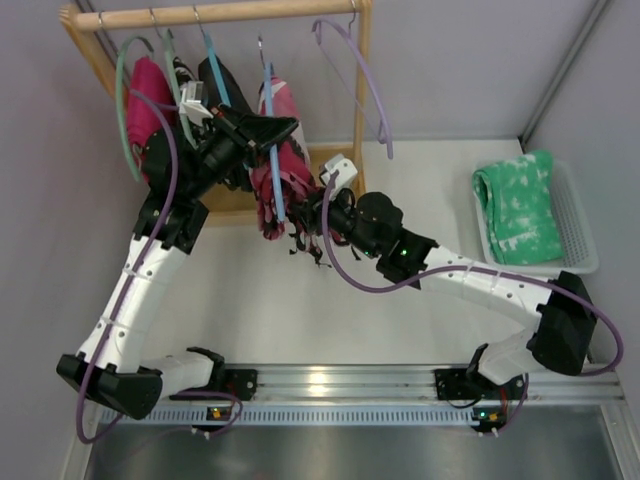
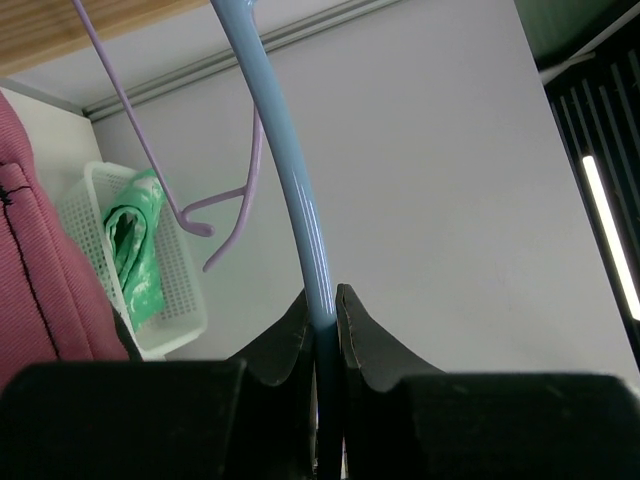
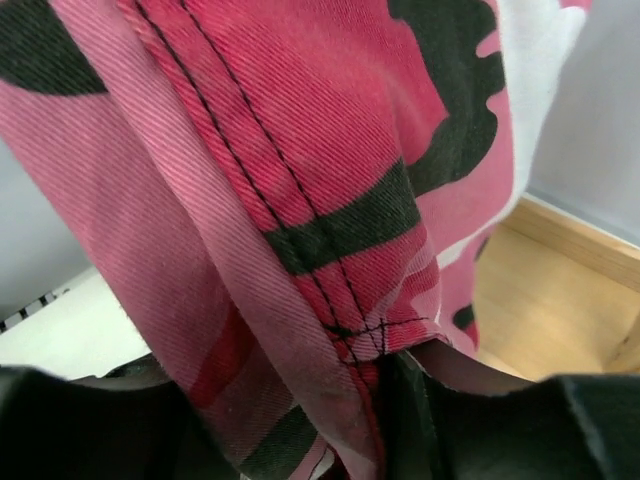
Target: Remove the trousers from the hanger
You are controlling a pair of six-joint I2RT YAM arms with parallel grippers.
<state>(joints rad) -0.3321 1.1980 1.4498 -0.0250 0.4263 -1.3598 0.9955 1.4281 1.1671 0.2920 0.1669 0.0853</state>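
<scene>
- The hanger (image 2: 292, 190): light blue, hung on the wooden rail (image 1: 230, 12) right of centre, between the teal-green hangers (image 1: 125, 100) and the lilac hanger (image 1: 370, 85).
- The trousers (image 1: 283, 175): pink-red camouflage cloth draped over that hanger. They hang toward the table, with black patches on white cloth at the low end.
- Left gripper (image 2: 322, 316): its fingers are closed on the hanger's blue arm and pinch it from both sides.
- Right gripper (image 3: 375, 385): it sits low on the trousers, nearer and to the right of the left one. Its fingers are opening around a stitched fold, though cloth covers the tips in the wrist view.
- Step in hand, as you may judge it: draw the cloth off while the hanger is steadied.
- Left arm: hold firm and motionless so that the hook does not jump from the rail.
- Right arm: pull toward the near right, along the slope of the hanger arm rather than straight down, so that the fabric slides off its end.
- Low end: go slowly, as it could catch on the hanger tip or on your cable.
- Lilac hanger: it hangs just to the right, so steer the cloth under it and not through it.
</scene>
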